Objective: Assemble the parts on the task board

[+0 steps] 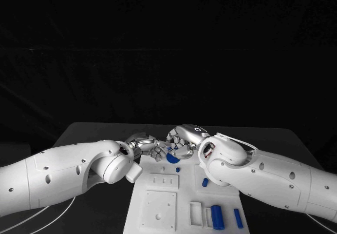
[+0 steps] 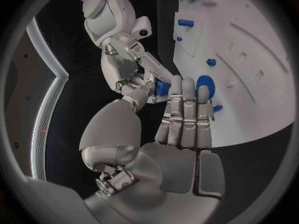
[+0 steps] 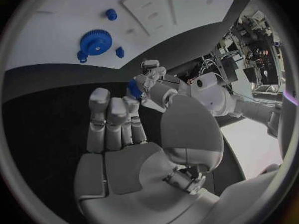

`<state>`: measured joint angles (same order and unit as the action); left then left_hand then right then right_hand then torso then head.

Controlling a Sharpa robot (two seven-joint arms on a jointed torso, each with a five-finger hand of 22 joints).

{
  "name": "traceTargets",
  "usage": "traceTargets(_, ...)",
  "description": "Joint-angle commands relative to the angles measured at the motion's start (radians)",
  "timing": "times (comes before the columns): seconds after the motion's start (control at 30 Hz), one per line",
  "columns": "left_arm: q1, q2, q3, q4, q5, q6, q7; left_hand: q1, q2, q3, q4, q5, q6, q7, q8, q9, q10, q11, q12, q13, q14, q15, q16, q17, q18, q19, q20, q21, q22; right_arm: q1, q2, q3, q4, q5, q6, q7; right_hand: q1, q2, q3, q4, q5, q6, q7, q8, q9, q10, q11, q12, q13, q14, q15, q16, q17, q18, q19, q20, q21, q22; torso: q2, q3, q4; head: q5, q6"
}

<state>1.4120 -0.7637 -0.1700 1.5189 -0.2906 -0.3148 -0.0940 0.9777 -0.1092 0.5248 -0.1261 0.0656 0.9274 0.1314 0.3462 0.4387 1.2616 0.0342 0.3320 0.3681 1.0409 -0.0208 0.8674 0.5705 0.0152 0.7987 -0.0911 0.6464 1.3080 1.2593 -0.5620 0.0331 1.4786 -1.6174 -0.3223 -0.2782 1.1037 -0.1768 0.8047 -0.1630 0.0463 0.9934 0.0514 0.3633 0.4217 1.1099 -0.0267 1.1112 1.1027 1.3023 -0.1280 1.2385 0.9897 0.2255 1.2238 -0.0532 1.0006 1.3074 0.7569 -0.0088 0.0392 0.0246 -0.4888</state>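
Fingers [image 2: 184, 109] of left hand [image 1: 144, 144] lie straight, pressed together, tips meeting right hand [image 1: 184, 141] over the far end of the bench [image 1: 91, 131]. Between them sits a small blue part [image 2: 163, 88]; which hand actually grips it, cannot tell. White task board [image 1: 184, 195] lies below, w/ blue gear [image 3: 95, 41] just beneath the hands. Part looks light, rigid, smooth plastic (prob. slippery): pinch across its sides. Gear and a short peg [image 3: 111, 14] crowd the approach; long cylinder [image 1: 217, 217] lies well apart.
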Motion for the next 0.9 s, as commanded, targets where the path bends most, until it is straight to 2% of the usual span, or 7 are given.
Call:
traceTargets(0.03, 0.003, 0.007, 0.003, 0.0, -0.037, -0.005, -0.013, -0.01, 0.001, -0.004, -0.005, 0.004, 0.012, -0.004, 0.006, 0.002, 0.007, -0.004, -0.001, 0.002, 0.009, 0.001, 0.005, -0.001, 0.002, -0.002, -0.026, 0.003, 0.002, -0.002, 0.005, -0.002, 0.012, -0.011, 0.019, 0.015, 0.005, 0.0, 0.005, 0.0, 0.004, 0.044, 0.035, 0.006, 0.022, 0.008, 0.002, 0.0, -0.001, 0.004, -0.003, -0.005, 0.002, 0.036, 0.006, 0.001, 0.004, 0.013, 0.001, 0.0003, -0.0001, 0.001, 0.0)
traceTargets(0.53, 0.003, 0.011, 0.002, 0.0, -0.056, -0.003, -0.037, -0.046, -0.042, -0.01, 0.018, -0.011, 0.035, -0.013, 0.009, 0.005, 0.024, -0.012, 0.005, 0.01, 0.017, -0.005, 0.015, -0.001, 0.003, 0.007, -0.032, 0.007, 0.0, -0.003, 0.008, -0.002, 0.013, -0.018, 0.027, 0.012, 0.005, 0.0, 0.007, -0.001, 0.004, 0.045, 0.035, 0.007, 0.023, 0.009, 0.002, 0.001, -0.001, 0.005, -0.003, -0.005, 0.002, 0.036, 0.007, 0.001, 0.005, 0.013, 0.0, 0.0003, -0.0003, 0.002, -0.002)
traceTargets(0.73, 0.003, 0.01, 0.002, 0.002, -0.056, 0.002, -0.038, -0.049, -0.042, -0.009, 0.021, -0.011, 0.038, -0.014, 0.01, 0.005, 0.025, -0.013, 0.006, 0.01, 0.018, -0.006, 0.016, -0.001, 0.003, 0.007, -0.032, 0.007, -0.001, -0.003, 0.007, -0.002, 0.01, -0.019, 0.03, 0.01, 0.005, 0.0, 0.007, -0.001, 0.004, 0.045, 0.035, 0.007, 0.023, 0.009, 0.002, 0.001, -0.001, 0.005, -0.003, -0.005, 0.002, 0.036, 0.007, 0.001, 0.005, 0.013, 0.0, 0.0003, -0.0001, 0.001, -0.002)
traceTargets(0.9, 0.003, 0.008, 0.002, 0.003, -0.058, 0.005, -0.038, 0.001, 0.008, 0.021, -0.006, -0.005, 0.049, -0.019, 0.013, 0.008, 0.031, -0.017, 0.009, 0.014, 0.018, -0.008, 0.02, 0.0, 0.002, 0.006, -0.034, 0.009, 0.0, -0.003, 0.006, -0.002, 0.008, -0.02, 0.03, 0.01, 0.005, 0.0, 0.008, -0.001, 0.004, 0.045, 0.035, 0.007, 0.023, 0.01, 0.002, 0.001, -0.001, 0.005, -0.003, -0.005, 0.002, 0.036, 0.007, 0.001, 0.005, 0.013, 0.0, 0.0001, -0.0004, 0.001, -0.003)
